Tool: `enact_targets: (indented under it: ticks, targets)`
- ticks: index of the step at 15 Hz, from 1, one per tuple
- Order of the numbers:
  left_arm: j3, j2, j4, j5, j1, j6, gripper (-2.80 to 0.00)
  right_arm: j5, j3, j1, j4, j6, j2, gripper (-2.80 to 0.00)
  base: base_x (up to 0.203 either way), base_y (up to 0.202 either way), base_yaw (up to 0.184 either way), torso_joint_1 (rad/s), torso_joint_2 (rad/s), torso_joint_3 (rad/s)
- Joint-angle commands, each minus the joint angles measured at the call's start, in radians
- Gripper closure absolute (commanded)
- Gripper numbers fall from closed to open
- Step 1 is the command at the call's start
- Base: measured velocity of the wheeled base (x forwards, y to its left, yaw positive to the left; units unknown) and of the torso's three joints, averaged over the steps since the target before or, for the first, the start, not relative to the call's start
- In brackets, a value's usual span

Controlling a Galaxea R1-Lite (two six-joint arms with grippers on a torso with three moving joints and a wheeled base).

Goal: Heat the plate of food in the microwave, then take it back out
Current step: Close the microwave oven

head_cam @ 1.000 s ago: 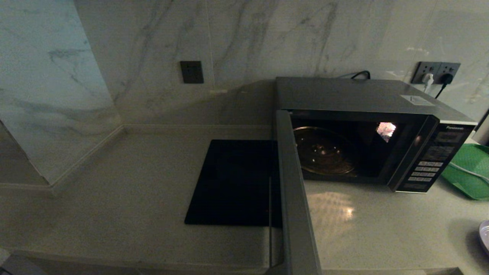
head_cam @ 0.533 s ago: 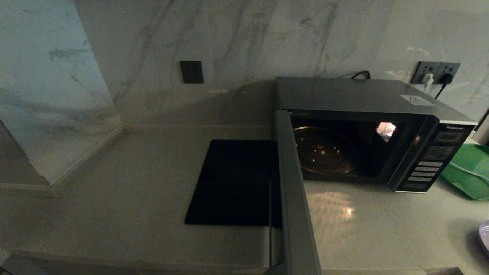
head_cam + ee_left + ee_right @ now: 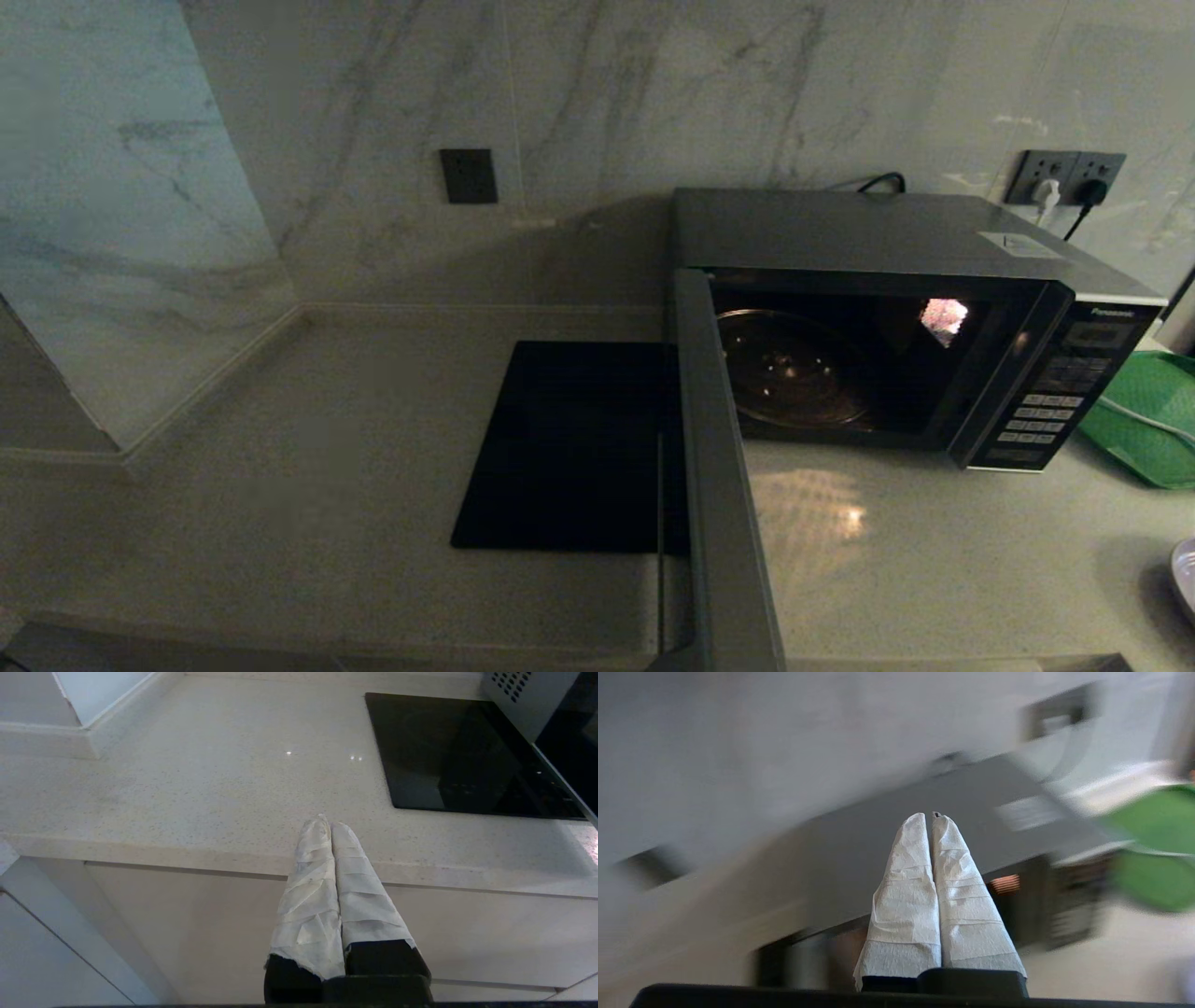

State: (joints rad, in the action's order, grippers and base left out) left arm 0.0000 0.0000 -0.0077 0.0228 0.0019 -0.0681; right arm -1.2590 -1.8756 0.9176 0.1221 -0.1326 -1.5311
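The microwave (image 3: 868, 233) stands at the back right of the counter with its door (image 3: 724, 485) swung wide open towards me. Its lit inside holds only the clear glass turntable (image 3: 789, 369). A sliver of the plate of food (image 3: 1186, 577) shows at the far right edge of the counter; the food itself is out of view. My left gripper (image 3: 327, 823) is shut and empty, low in front of the counter's front edge. My right gripper (image 3: 928, 815) is shut and empty, pointing at the microwave's grey top (image 3: 878, 854). Neither arm shows in the head view.
A flat black mat (image 3: 569, 448) lies left of the open door, also seen from the left wrist (image 3: 448, 751). A green tray (image 3: 1144, 420) sits right of the microwave. Wall sockets (image 3: 1064, 177) with plugs are behind it. A marble wall block juts in at the left.
A small pale shape at the bottom left corner of the head view has slipped out of sight. The microwave, its door and the mat have not moved.
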Motion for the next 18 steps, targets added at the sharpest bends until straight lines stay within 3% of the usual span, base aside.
enact_targets:
  ticks: [1, 3, 6, 7, 11, 12, 16, 18]
  targets:
    - [0.000, 0.000, 0.000, 0.000, 0.000, -0.001, 0.00, -0.011, -0.073, 0.124, -0.008, -0.004, -0.117, 0.00, 0.000, 0.000, 0.000, 0.000, 0.00, 0.000]
    - [0.000, 0.002, 0.000, 0.000, 0.000, -0.001, 0.00, -0.013, -0.092, 0.207, -0.020, -0.008, -0.174, 0.00, 0.000, 0.000, 0.000, 0.000, 0.00, 0.000]
    - [0.000, 0.000, 0.000, 0.000, 0.000, -0.001, 0.00, -0.073, -0.097, 0.252, -0.049, -0.004, -0.246, 0.00, 0.000, 0.000, 0.000, 0.000, 0.00, 0.000]
    - [0.000, 0.001, 0.000, 0.000, 0.001, -0.001, 0.00, -0.050, -0.097, 0.261, -0.049, 0.000, -0.247, 0.00, 0.000, 0.000, 0.000, 0.000, 0.00, 0.000]
    - [0.000, 0.000, 0.000, 0.000, 0.001, -0.001, 0.00, 0.171, -0.097, 0.337, 0.044, -0.010, -0.205, 0.00, 0.000, 0.000, 0.000, 0.000, 0.00, 0.000]
    - [0.000, 0.001, 0.000, 0.000, 0.000, -0.001, 0.00, 0.210, -0.097, 0.348, 0.069, -0.046, -0.203, 0.00, 0.000, 0.000, 0.000, 0.000, 0.00, 0.000]
    - [0.000, 0.001, 0.000, 0.000, 0.001, -0.001, 0.00, 0.243, -0.097, 0.350, 0.260, -0.223, -0.216, 0.00, 0.000, 0.000, 0.000, 0.000, 0.00, 0.000]
    - [0.000, 0.000, 0.000, 0.000, 0.000, -0.001, 0.00, 0.341, -0.097, 0.344, 0.360, -0.301, -0.215, 0.00, 0.000, 0.000, 0.000, 0.000, 0.00, 0.000]
